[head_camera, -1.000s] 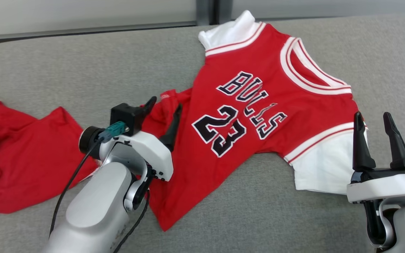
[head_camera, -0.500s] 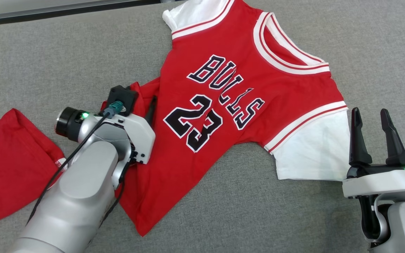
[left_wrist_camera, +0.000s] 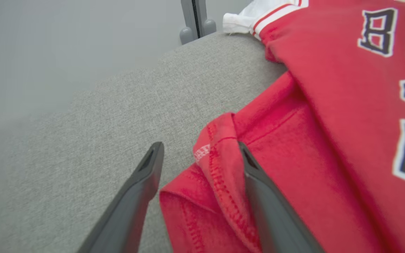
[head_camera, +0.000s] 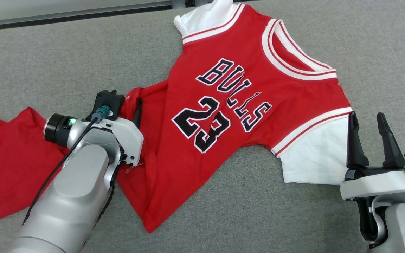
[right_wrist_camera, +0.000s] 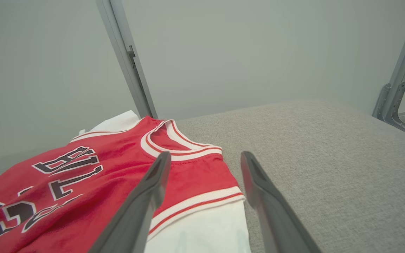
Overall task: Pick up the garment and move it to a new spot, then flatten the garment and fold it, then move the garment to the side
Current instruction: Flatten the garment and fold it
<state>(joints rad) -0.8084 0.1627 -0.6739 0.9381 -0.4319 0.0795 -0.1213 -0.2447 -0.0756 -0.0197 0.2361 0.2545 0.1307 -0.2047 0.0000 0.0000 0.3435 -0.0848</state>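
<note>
Left wrist view shows the left pincer (left_wrist_camera: pixel 199 146) spread wide and gripping nothing. One dark finger (left_wrist_camera: pixel 142 182) hangs over the bare grey surface (left_wrist_camera: pixel 118 116). The other lies against red cloth, and a stitched hem fold (left_wrist_camera: pixel 220 151) stands loose between the two.

In the head view the jersey (head_camera: pixel 258 116), red with white sleeves and a black 23, lies face up on the surface. Its collar (head_camera: pixel 294 59) is toward 1 o'clock and its bottom corner toward 7 o'clock. The left pincer sits at the jersey's 9 o'clock edge, tipped down onto a flap of hem. A second red cloth (head_camera: pixel 5 161) lies further out at 9 o'clock and runs behind the left forearm (head_camera: pixel 72 196); I cannot tell whether it is joined to the jersey.

The right pincer (head_camera: pixel 366 116) is at 4 o'clock, fingers upright and well parted, empty. It is just at the outer edge of the white sleeve (head_camera: pixel 315 158). The right wrist view shows it above that sleeve rather than on it.

Against half a second ago the whole head picture has slid, so the camera has moved. Measured against the printed 23, though, the left pincer now sits further toward 9 o'clock, and the hem flap under it reaches out longer that way. The right pincer has the same gap and the same place by the sleeve.
</note>
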